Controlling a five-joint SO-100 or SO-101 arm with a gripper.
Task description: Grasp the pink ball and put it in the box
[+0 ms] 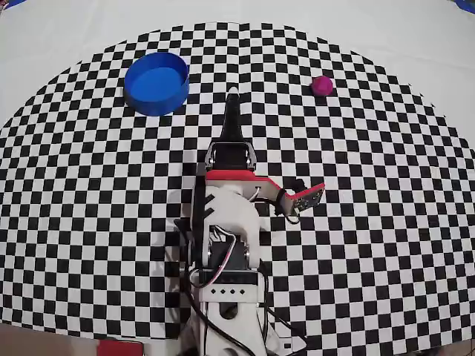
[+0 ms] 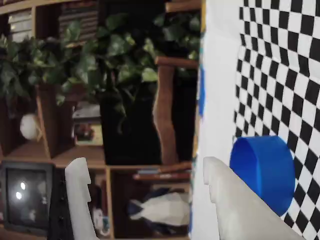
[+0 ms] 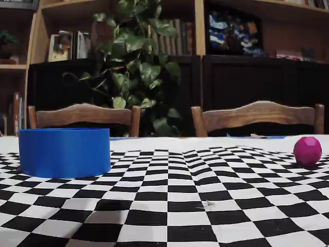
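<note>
One pink ball (image 1: 321, 84), small, matte and faintly faceted in the fixed view, resting alone on the checkered cloth (image 1: 386, 245) toward its far right edge as the overhead view shows it, untouched and well apart from everything else. One box (image 1: 156, 83), a round blue shallow tub, open and empty, standing near the far left edge of the same cloth. Likely light and rigid, judging by the dull moulded look; probably prone to rolling away on the flat cloth if nudged from one side only. Best taken across its middle, one finger on each side, closing squarely so as not to squirt it out. One arm, lying along the middle of the cloth, pointing toward the far edge between ball and box. One gripper (image 2: 145, 200), with nothing in it; fingers parted in the wrist view, with shelves and a plant visible through the gap, though looking like a single dark point from above. Ball absent from the wrist view; box at its lower right.
</note>
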